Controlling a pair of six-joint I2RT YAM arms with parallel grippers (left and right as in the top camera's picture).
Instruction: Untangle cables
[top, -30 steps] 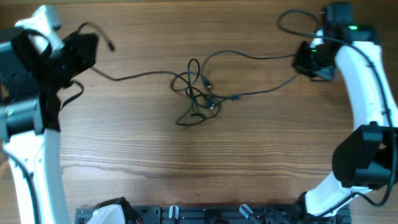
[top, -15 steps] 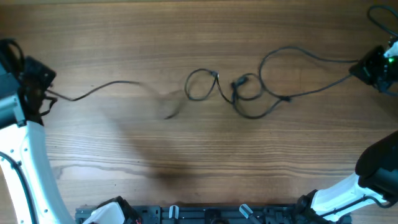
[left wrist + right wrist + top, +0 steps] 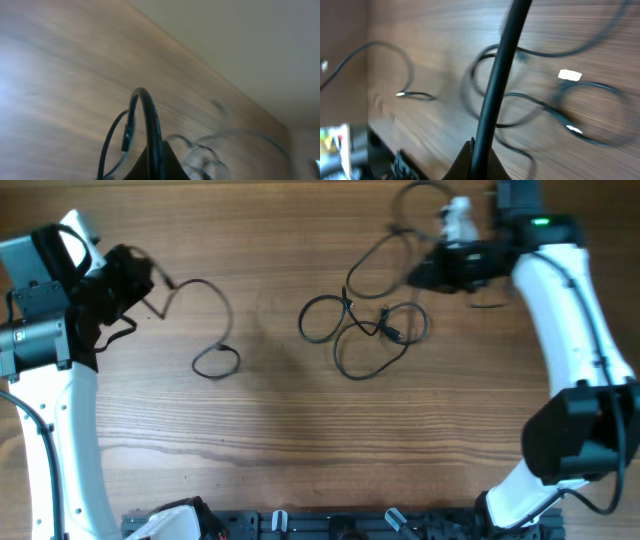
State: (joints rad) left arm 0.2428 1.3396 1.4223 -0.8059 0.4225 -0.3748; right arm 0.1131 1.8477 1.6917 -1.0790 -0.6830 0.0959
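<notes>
left gripper (image 3: pixel 150 280): sitting at the left edge of the wooden table (image 3: pixel 300 440), jaws pinching closed on one end of the left cable (image 3: pixel 229 320); the left wrist view is showing that cable (image 3: pixel 150 120) arching up from between the closed fingertips.
left cable: curving away from the jaws toward the middle, then dropping into a small closed loop lying flat on the wood, well apart from the other cords.
right gripper (image 3: pixel 412 277): reaching in from the far right edge, jaws clamping shut on the right cable (image 3: pixel 385 330); the right wrist view is showing the cord (image 3: pixel 497 85) running straight up out of the closed fingertips.
right cable: sweeping in a wide arc just beside the jaws, then lying in several overlapping rings near the table's centre, plug ends resting among them; whether this is one cord or two, the views are not telling.
change from half a second ago: both grippers are now sitting nearer the centre instead of at the far edges; the left cable, then stretched almost straight, is now hanging slack and curled; the central rings are lying in about the same spot.
</notes>
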